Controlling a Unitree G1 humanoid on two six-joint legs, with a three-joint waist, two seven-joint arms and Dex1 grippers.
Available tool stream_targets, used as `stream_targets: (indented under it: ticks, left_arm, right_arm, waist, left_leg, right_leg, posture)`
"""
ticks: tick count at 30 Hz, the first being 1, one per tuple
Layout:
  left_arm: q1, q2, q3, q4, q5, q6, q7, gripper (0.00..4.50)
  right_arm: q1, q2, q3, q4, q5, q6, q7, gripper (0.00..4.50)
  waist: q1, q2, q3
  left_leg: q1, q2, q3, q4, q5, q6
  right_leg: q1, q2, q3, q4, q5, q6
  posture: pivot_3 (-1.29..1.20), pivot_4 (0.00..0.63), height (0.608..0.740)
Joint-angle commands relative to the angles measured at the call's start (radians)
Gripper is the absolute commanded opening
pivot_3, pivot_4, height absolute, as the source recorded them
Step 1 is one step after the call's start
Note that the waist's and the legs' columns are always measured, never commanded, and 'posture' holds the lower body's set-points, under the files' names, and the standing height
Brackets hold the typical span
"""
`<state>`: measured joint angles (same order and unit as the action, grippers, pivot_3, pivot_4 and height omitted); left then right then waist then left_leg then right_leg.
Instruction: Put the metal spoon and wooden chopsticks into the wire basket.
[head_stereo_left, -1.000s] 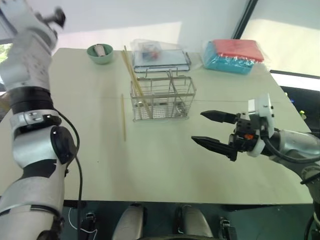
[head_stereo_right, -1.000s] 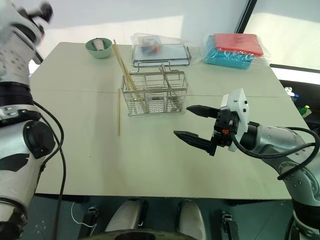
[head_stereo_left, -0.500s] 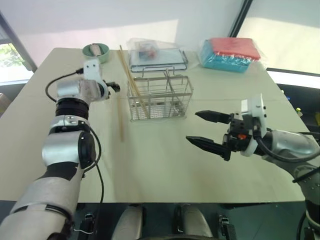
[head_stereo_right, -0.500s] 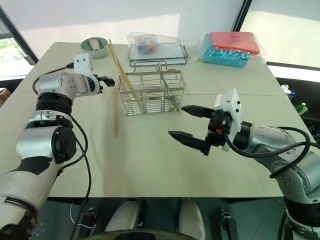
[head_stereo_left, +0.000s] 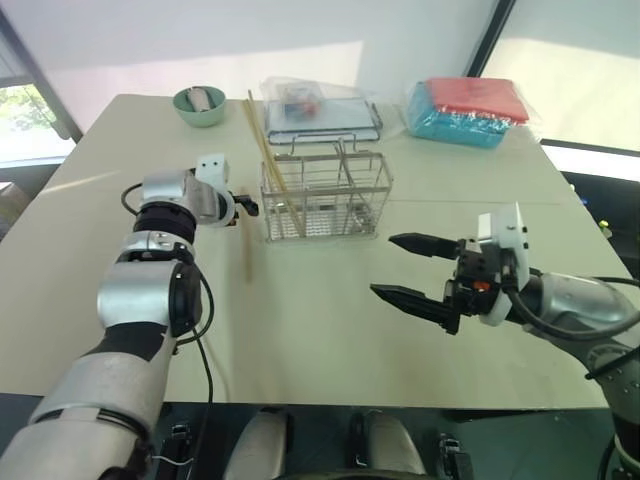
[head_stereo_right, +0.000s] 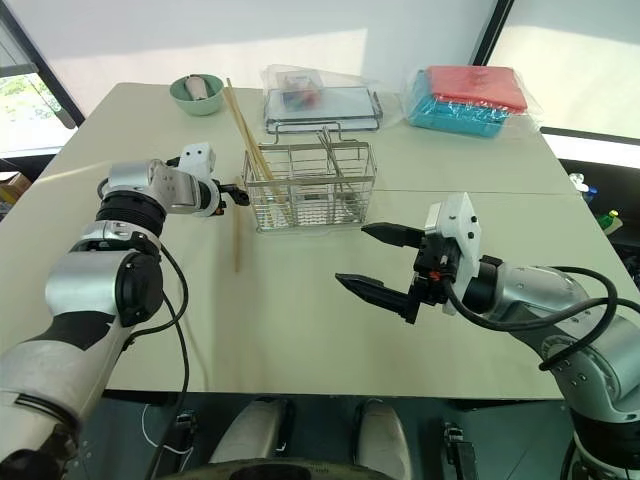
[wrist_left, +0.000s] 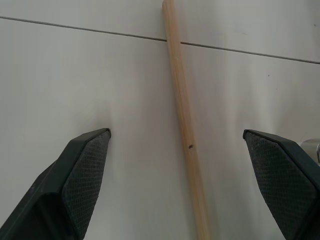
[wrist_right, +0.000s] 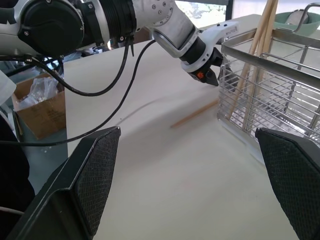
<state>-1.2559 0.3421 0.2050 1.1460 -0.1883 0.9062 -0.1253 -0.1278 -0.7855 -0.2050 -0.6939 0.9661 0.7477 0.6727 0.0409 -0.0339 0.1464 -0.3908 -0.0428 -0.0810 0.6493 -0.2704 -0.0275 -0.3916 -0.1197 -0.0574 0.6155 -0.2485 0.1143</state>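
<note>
The wire basket (head_stereo_left: 322, 196) stands upright in the middle of the table, with wooden chopsticks (head_stereo_left: 268, 155) leaning out of its left compartment. Another chopstick (head_stereo_left: 247, 245) lies flat on the table just left of the basket. My left gripper (head_stereo_left: 247, 206) is low over this chopstick's far end, open. In the left wrist view the stick (wrist_left: 172, 60) runs between the two fingers (wrist_left: 85, 165). My right gripper (head_stereo_left: 381, 264) hangs open and empty over the table, to the front right of the basket. I cannot pick out the metal spoon among the basket's wires.
A green bowl (head_stereo_left: 200, 106) sits at the far left of the table. A flat wire tray (head_stereo_left: 322, 112) with wrapped contents stands behind the basket. Red and blue packets (head_stereo_left: 468, 110) lie at the far right. A cardboard box (wrist_right: 40, 107) stands on the floor beyond the table's left side.
My left arm has swung down from high on the left to the table. Its gripper now straddles the lying chopstick beside the basket. The right gripper has stayed put, still open.
</note>
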Motion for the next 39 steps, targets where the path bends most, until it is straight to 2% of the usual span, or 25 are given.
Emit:
stream_targets:
  ticks: [1,4,11,19,24,28,32,36,39]
  left_arm:
    - [-0.013,-0.024,0.035,0.070,-0.008,-0.039,0.031,4.48]
    - [-0.020,-0.030,0.050,0.093,-0.009,-0.068,0.048,3.72]
    - [-0.025,-0.025,0.095,0.115,-0.021,-0.083,0.098,0.13]
    - [-0.020,0.021,0.133,0.115,-0.021,-0.117,0.142,0.05]
    - [-0.032,0.090,0.208,0.063,-0.058,-0.222,0.217,0.05]
    - [-0.035,0.156,0.178,-0.072,-0.028,-0.385,0.170,0.05]
    - [-0.031,0.180,0.226,-0.229,-0.071,-0.462,0.201,0.05]
    - [-0.010,0.128,0.200,-0.556,-0.130,-0.633,0.058,0.05]
    - [-0.007,0.084,0.178,-0.736,-0.193,-0.621,-0.017,0.05]
  right_arm:
    - [-0.007,0.013,-0.019,-0.037,0.022,-0.022,-0.016,4.50]
    - [-0.005,0.017,-0.021,-0.044,0.024,-0.019,-0.022,4.50]
    - [0.004,0.015,-0.028,-0.060,0.037,-0.018,-0.037,4.50]
    - [0.002,0.004,-0.034,-0.053,0.046,-0.016,-0.035,4.50]
    - [-0.009,-0.011,-0.036,-0.037,0.051,-0.013,-0.020,4.50]
    - [-0.017,-0.028,-0.039,-0.034,0.068,-0.003,-0.013,4.50]
    - [-0.025,-0.040,-0.044,-0.030,0.085,0.006,-0.013,4.50]
    - [-0.026,-0.042,-0.039,-0.031,0.093,0.011,-0.024,4.50]
    - [-0.016,-0.042,-0.039,-0.039,0.099,0.012,-0.033,4.50]
  waist:
    - [0.000,0.001,-0.001]
    - [0.000,0.002,-0.001]
    - [0.001,0.002,-0.001]
    - [-0.003,0.002,-0.001]
    - [-0.008,0.001,0.000]
    - [-0.010,0.000,0.000]
    - [0.001,0.001,0.000]
    - [0.005,-0.003,0.000]
    - [0.002,-0.002,0.000]
  left_leg:
    - [0.000,0.000,0.000,0.000,0.000,0.000]
    - [0.001,0.000,0.000,0.000,0.000,0.000]
    - [0.001,-0.001,0.000,0.000,0.000,0.000]
    - [0.001,0.000,0.000,0.000,0.000,0.000]
    - [0.001,0.001,0.001,0.000,0.000,0.000]
    - [-0.001,0.002,0.001,-0.001,0.001,-0.001]
    - [0.000,0.001,0.001,0.000,0.001,-0.001]
    - [-0.002,0.000,0.000,0.001,0.001,-0.002]
    - [-0.002,-0.001,0.000,0.002,0.003,-0.006]
  right_leg:
    - [0.000,0.000,0.000,0.000,0.000,0.000]
    - [0.001,0.000,0.000,0.000,0.000,0.000]
    - [0.001,0.000,0.000,0.000,0.000,0.000]
    - [0.001,0.000,0.000,0.001,0.000,0.000]
    - [-0.001,0.000,0.000,0.001,0.000,0.000]
    - [-0.003,0.001,0.000,0.001,0.000,0.000]
    - [-0.001,-0.001,0.000,0.000,0.000,0.000]
    - [0.000,-0.001,0.000,-0.001,0.000,0.000]
    - [0.000,-0.004,0.000,-0.002,0.000,0.000]
  posture:
    - [0.00,0.150,0.667]
    - [0.00,0.150,0.667]
    - [0.00,0.150,0.667]
    - [0.00,0.150,0.667]
    - [0.00,0.150,0.667]
    - [0.00,0.150,0.667]
    - [0.00,0.150,0.667]
    - [0.00,0.150,0.667]
    - [0.00,0.150,0.667]
